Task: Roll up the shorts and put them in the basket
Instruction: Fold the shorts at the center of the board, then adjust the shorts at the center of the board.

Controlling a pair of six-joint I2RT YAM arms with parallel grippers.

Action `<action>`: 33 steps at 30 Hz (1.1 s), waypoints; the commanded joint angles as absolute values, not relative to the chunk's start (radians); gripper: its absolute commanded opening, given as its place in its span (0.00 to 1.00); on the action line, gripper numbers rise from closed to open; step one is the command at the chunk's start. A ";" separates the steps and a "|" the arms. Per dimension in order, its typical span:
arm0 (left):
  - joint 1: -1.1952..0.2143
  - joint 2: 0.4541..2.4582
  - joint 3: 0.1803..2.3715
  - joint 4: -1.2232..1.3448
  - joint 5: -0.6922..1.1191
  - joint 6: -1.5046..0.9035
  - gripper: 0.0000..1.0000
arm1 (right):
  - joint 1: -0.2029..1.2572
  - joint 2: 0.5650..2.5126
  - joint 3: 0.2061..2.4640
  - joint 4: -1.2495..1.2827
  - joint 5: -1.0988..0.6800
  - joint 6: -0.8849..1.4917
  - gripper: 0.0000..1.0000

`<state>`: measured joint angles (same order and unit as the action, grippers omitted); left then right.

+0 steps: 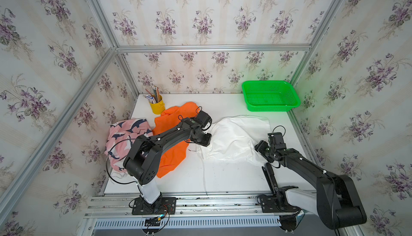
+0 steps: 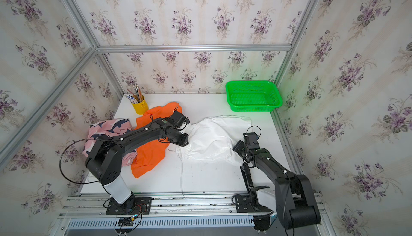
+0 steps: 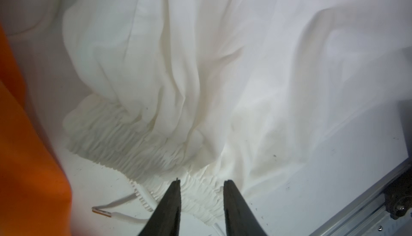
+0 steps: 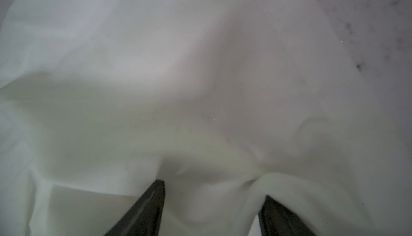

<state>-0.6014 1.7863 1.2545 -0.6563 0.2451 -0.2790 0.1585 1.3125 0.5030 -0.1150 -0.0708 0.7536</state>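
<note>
The white shorts (image 1: 240, 134) (image 2: 218, 134) lie spread at mid-table. My left gripper (image 1: 207, 144) (image 2: 184, 142) sits at their left edge. In the left wrist view its jaws (image 3: 202, 181) stand partly apart, above the gathered elastic waistband (image 3: 138, 143), and folds of cloth converge there. My right gripper (image 1: 258, 147) (image 2: 236, 148) rests on the shorts' right side. Its jaws (image 4: 214, 189) are wide open over white cloth (image 4: 178, 90), and a fold covers part of one finger. The orange shorts (image 1: 174, 156) and the pink shark-print shorts (image 1: 124, 132) lie crumpled at the left, under the left arm.
A green basket (image 1: 269, 108) stands at the back right corner. At the back left is a yellow cup of pencils (image 1: 157, 107). A white drawstring (image 1: 204, 174) trails from the waistband toward the front edge. Aluminium rails border the table.
</note>
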 commanded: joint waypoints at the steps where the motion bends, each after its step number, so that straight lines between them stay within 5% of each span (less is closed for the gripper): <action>1: -0.600 1.823 1.262 -0.669 0.262 -0.248 0.37 | 0.153 1.434 0.563 -0.047 -0.080 0.708 0.70; 9: -0.630 1.777 1.106 -0.654 0.297 -0.275 0.36 | 0.145 1.817 0.861 -0.028 -0.199 0.613 0.64; 19: -0.933 1.608 0.789 -0.509 0.307 -0.555 0.37 | 0.290 2.055 1.202 -0.077 -0.319 0.541 0.61; 29: -1.027 1.742 1.109 -0.555 0.256 -0.559 0.40 | 0.290 2.417 1.854 -0.269 -0.256 0.396 0.61; 33: -1.025 1.701 1.220 -0.640 0.167 -0.523 0.44 | 0.291 2.413 2.049 -0.385 -0.252 0.356 0.61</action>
<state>-1.0275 1.7222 1.1778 -0.5468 0.2478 -0.5556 0.2897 2.4382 1.9690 -0.2661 -0.2569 0.4122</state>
